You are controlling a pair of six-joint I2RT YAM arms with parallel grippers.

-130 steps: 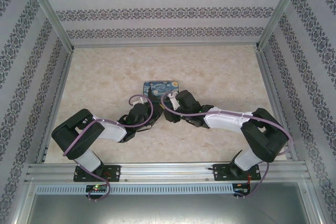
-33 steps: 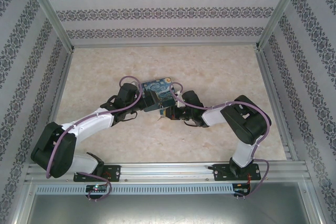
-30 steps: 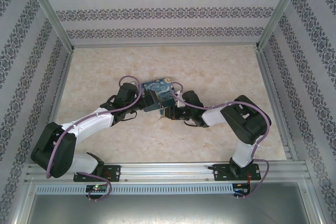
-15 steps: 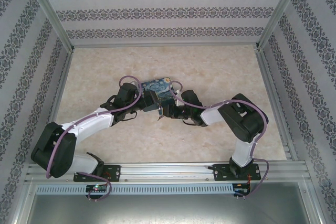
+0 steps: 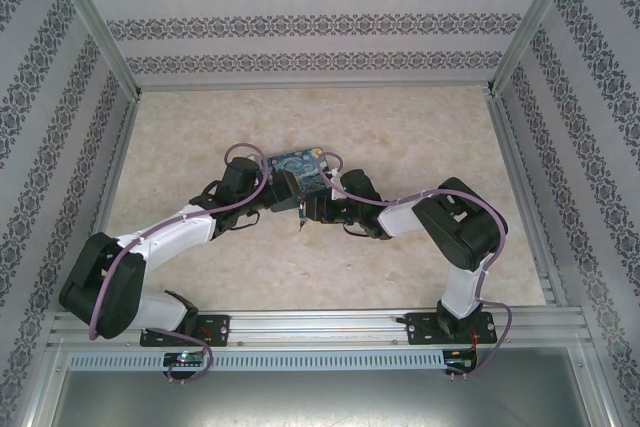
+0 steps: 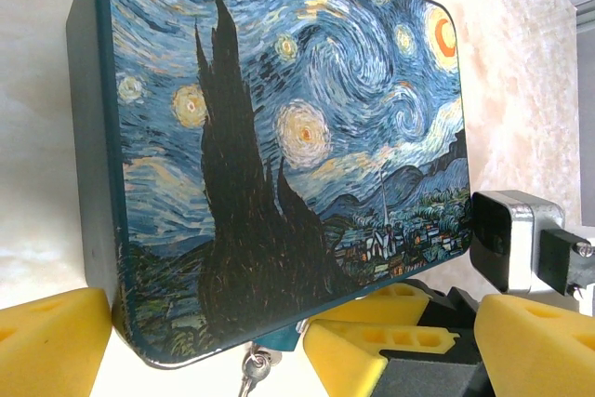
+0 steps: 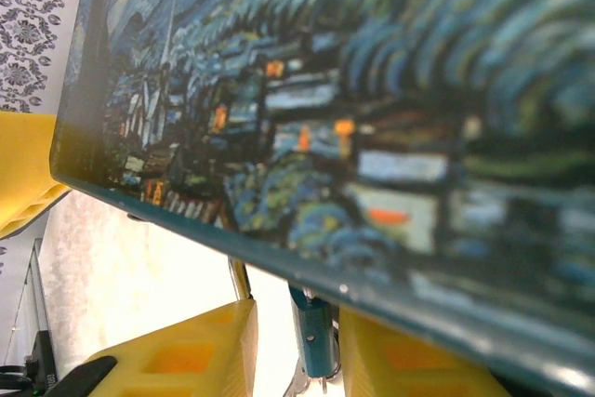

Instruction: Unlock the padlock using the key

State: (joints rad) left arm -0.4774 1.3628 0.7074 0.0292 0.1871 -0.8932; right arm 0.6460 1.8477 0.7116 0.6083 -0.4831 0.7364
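Padlock (image 7: pixel 311 337) | between right gripper (image 7: pixel 296 360) pads, clamped | left gripper (image 6: pixel 200 346) open at tin box (image 6: pixel 279 137)

Both arms reach in toward mid-table, wrists facing each other. The left gripper (image 5: pixel 283 190) and right gripper (image 5: pixel 310 209) nearly meet; whether they are gripping is unclear

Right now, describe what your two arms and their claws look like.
Both arms have black joint housings and white link covers, with a purple cable looping along each. The left claw and right claw carry blocky yellow fingers with rectangular recesses moulded in. A silver-and-black box sits on the right arm's wrist.
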